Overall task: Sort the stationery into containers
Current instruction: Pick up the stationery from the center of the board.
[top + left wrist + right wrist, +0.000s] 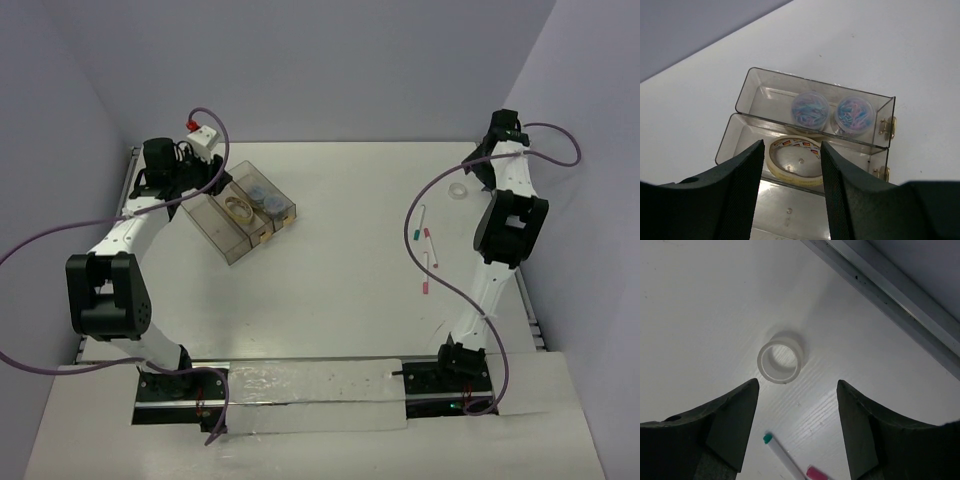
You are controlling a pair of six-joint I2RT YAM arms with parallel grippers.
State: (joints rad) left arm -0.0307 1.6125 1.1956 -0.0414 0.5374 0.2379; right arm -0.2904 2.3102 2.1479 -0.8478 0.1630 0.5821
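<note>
1. The three joined clear bins (243,215) sit on the white table (340,300) in the upper left of the overhead view, turned at an angle; small brass clasps (887,125) show at one end.
2. In the left wrist view the farthest bin holds two round tubs (810,110) of blue and pink paper clips side by side; the middle bin holds a tan tape roll (795,160) lying flat; the nearest bin is partly hidden behind the fingers.
3. The left gripper (791,150) hovers over the bins with its jaws apart and nothing between them; the tape roll lies below in its bin, not clamped.
4. The clear ring (781,361) rests on the table at the upper right of the overhead view, well apart from the bins; in the right wrist view it sits near frame centre, just beyond the fingertips, touching neither.
5. The right gripper (796,390) is spread wide and holds nothing; a metal rail (880,295) crosses the upper right corner of its view.
6. A green-tipped pen (419,222) and two red-tipped pens (432,248) lie loose on the table right of centre, below the ring; the green tip and one red tip show at the bottom edge of the right wrist view.
</note>
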